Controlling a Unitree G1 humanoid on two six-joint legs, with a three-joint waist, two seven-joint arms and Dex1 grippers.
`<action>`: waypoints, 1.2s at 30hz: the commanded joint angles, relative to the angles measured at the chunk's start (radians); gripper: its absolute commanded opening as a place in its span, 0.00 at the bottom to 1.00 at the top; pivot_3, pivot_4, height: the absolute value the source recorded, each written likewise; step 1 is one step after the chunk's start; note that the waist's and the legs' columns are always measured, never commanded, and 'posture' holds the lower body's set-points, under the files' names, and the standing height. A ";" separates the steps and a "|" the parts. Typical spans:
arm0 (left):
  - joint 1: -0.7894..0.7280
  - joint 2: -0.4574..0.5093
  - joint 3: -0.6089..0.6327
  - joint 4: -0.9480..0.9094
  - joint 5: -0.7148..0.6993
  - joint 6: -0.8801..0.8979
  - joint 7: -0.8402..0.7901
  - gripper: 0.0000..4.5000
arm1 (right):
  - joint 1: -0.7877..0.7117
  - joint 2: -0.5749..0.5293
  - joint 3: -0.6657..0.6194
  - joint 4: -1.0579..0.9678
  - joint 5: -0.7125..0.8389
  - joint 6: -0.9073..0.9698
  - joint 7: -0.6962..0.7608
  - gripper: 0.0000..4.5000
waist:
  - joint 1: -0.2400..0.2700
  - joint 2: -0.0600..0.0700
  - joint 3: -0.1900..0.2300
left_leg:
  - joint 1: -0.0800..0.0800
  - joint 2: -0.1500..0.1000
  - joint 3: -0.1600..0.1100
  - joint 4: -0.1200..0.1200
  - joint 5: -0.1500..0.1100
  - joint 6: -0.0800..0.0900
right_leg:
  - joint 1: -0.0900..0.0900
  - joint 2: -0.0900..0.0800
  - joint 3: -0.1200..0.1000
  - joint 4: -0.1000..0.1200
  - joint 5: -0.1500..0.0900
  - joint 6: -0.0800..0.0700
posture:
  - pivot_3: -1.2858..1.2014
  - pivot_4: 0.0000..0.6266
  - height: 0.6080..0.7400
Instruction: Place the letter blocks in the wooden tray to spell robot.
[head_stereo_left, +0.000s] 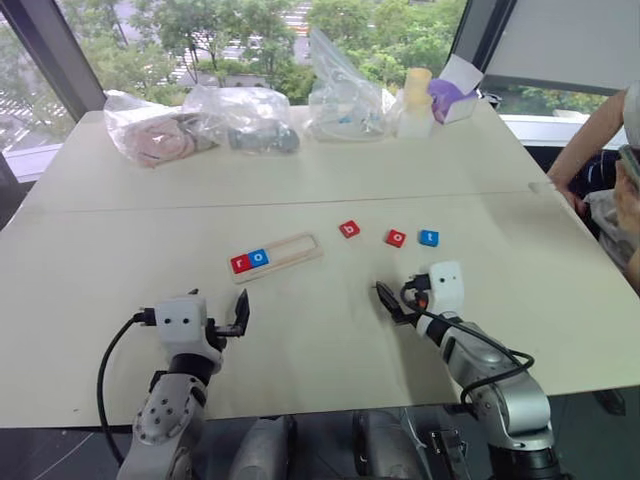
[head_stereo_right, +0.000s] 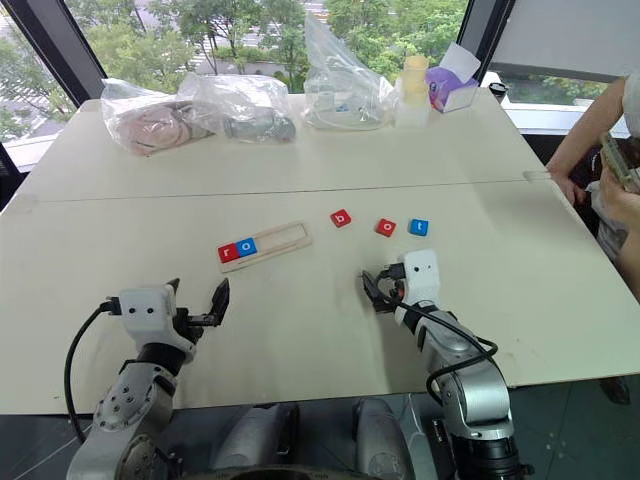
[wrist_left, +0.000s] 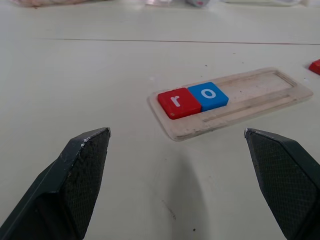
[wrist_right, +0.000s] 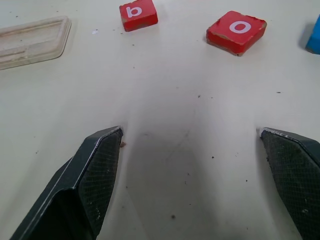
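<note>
A pale table (head_stereo_left: 300, 330) by the windows. Nearest, the left gripper (head_stereo_left: 240, 315) and right gripper (head_stereo_left: 388, 300) have jaws spread wide, holding nothing. Just beyond, the wooden tray (head_stereo_left: 297, 250) holds red r (head_stereo_left: 241, 263) and blue o (head_stereo_left: 259, 257) at its left end. Next should be the red b (head_stereo_left: 349, 229): approach squarely, pinch its edges, seat it touching the o. Nothing blocks the way. Beside b lie the red o (head_stereo_left: 396, 238) and blue t (head_stereo_left: 428, 238). Plastic bags (head_stereo_left: 240, 118) sit far back; a person's arm (head_stereo_left: 590, 140) rests at the right edge.

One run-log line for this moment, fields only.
tray: wooden tray holds red r, blue o | loose: red b, red o, blue t | left gripper open, empty | right gripper open, empty
</note>
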 joint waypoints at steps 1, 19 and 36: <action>-0.017 0.008 0.004 0.009 -0.015 -0.035 -0.021 1.00 | 0.015 -0.002 -0.017 -0.039 -0.011 -0.002 -0.016 0.99 | 0.000 0.000 0.000 | 0.000 0.000 0.000 0.000 0.000 0.000 | 0.000 0.000 0.000 0.000 0.000 0.000 | 0.52 0.24 1.00; -0.063 0.011 0.005 0.128 -0.038 -0.122 -0.055 1.00 | 0.025 -0.037 -0.014 -0.043 -0.035 -0.044 0.015 0.99 | -0.001 0.001 0.000 | 0.000 0.000 0.000 0.000 0.000 0.000 | 0.000 0.000 0.000 0.000 0.001 -0.001 | 0.52 0.24 1.00; -0.178 0.109 0.020 0.155 -0.065 -0.099 -0.143 1.00 | -0.030 -0.173 0.031 -0.021 -0.028 -0.125 0.223 0.99 | -0.001 0.001 0.001 | 0.000 0.000 0.000 0.000 0.000 0.000 | 0.000 0.001 0.000 0.001 0.001 -0.001 | 0.52 0.24 1.00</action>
